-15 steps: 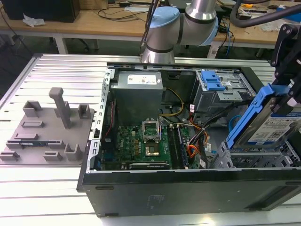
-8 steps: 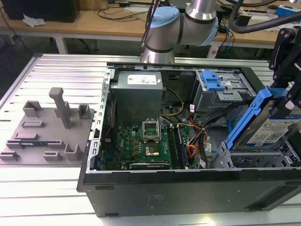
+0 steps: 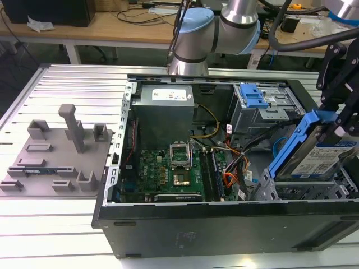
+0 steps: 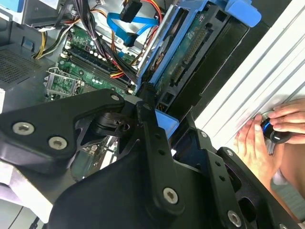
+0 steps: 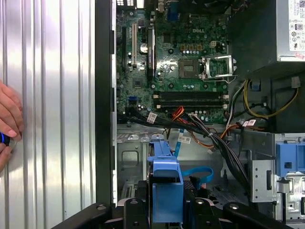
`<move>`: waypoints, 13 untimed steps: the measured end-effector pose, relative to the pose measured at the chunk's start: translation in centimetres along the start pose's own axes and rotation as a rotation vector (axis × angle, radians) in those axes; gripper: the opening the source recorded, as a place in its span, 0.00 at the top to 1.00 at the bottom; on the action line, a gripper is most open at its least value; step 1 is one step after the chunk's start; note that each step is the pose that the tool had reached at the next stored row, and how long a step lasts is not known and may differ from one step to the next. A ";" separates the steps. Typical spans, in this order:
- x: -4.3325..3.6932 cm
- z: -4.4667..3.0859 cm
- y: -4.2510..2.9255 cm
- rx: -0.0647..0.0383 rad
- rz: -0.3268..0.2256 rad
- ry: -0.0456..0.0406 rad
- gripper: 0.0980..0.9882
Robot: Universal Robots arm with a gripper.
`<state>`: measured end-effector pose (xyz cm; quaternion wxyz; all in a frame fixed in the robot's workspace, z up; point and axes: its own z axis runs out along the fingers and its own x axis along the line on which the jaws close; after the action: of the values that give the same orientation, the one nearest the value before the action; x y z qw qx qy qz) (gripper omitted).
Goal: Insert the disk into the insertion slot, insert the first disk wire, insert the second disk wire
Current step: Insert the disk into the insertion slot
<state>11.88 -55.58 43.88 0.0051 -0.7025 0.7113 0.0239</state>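
The disk (image 3: pixel 317 159), silver with a white label in a bright blue caddy, hangs tilted over the right end of the open computer case, low end toward the case interior. My black gripper (image 3: pixel 336 126) is shut on the caddy's raised end. Just beneath it lies the insertion slot (image 3: pixel 303 190), a silver perforated drive cage. In the second wrist view the gripper (image 4: pixel 167 124) clamps the blue frame, and the disk (image 4: pixel 190 52) shows its green circuit side. In the first wrist view the caddy (image 5: pixel 167 191) appears end on between the fingers (image 5: pixel 131 206), above the cage floor (image 5: pixel 128 157).
A grey bay with a blue latch (image 3: pixel 255 98) stands at the back of the case, beside the power supply (image 3: pixel 165 106). Loose orange, black and blue cables (image 3: pixel 233 174) lie between the motherboard (image 3: pixel 168 168) and the cage. A grey fixture plate (image 3: pixel 56 157) lies at the exterior view's left. A person's hand (image 4: pixel 264 138) rests on the table.
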 end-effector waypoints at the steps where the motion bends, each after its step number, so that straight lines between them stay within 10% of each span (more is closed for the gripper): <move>1: 0.01 0.15 0.00 -0.001 0.000 -0.0001 0.70; 13: 0.11 2.58 -0.07 -0.002 0.000 0.0031 0.69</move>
<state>11.87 -55.59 41.30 0.0032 -0.7024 0.7114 0.0237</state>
